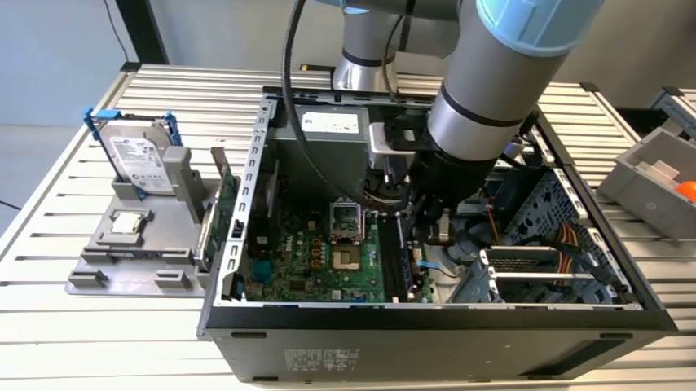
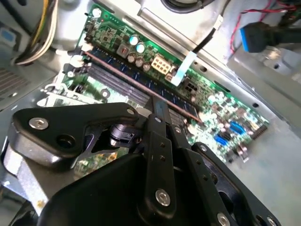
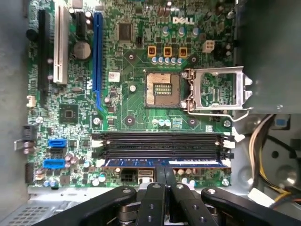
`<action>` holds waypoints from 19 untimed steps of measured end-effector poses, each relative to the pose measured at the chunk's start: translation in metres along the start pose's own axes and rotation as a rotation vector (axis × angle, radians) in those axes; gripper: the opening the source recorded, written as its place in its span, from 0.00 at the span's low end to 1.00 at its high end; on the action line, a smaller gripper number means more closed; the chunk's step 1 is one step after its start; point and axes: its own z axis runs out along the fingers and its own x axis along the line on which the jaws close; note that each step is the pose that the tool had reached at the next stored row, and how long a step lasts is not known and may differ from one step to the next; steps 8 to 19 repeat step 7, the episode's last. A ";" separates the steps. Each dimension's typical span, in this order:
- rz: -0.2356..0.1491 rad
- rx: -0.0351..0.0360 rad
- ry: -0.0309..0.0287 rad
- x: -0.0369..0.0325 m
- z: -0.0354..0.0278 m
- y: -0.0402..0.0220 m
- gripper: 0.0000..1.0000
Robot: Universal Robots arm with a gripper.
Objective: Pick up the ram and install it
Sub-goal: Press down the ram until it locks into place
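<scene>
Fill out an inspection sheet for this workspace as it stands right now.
Surface: slatted metal table, carrying an open computer case.
Job's things: the ram stands in the memory slot nearest the gripper, on the motherboard; the neighbouring slots are bare.
Clutter: grey parts holder outside the case with an upright hard drive and a small silver processor chip.
Grippers: gripper is inside the case, jaws closed around the ram's middle.
Cables: yellow and red wire bundle inside the case; black hose along the arm.
Surroundings: grey bin at the exterior view's right.
</scene>
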 end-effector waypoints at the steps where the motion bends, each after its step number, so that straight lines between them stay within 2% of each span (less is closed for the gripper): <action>1: 0.000 -0.0008 0.0003 -0.0002 -0.0044 0.0002 0.00; 3: 0.000 -0.0037 0.0003 -0.0005 -0.0111 0.0004 0.00; 7: 0.001 -0.0137 0.0004 -0.0006 -0.0142 0.0005 0.00; 19: 0.001 -0.0137 0.0004 -0.0006 -0.0142 0.0005 0.00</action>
